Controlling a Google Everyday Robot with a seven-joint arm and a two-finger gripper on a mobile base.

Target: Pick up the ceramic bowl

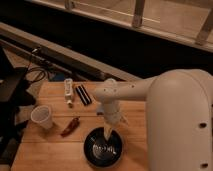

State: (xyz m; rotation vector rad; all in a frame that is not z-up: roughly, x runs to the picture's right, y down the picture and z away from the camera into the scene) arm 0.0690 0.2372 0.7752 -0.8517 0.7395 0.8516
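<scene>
The ceramic bowl (102,148) is a wide glossy black bowl with rings inside, sitting on the wooden table (55,150) near its front edge. My white arm reaches in from the right and bends down over it. My gripper (109,132) hangs at the bowl's far rim, its tip just over or at the rim.
A small white plastic cup (42,117) stands at the left. A red chili pepper (70,126) lies between the cup and the bowl. A white bottle (68,91) and a dark flat bar (83,95) lie at the back. Cables and dark equipment (15,90) are off the left edge.
</scene>
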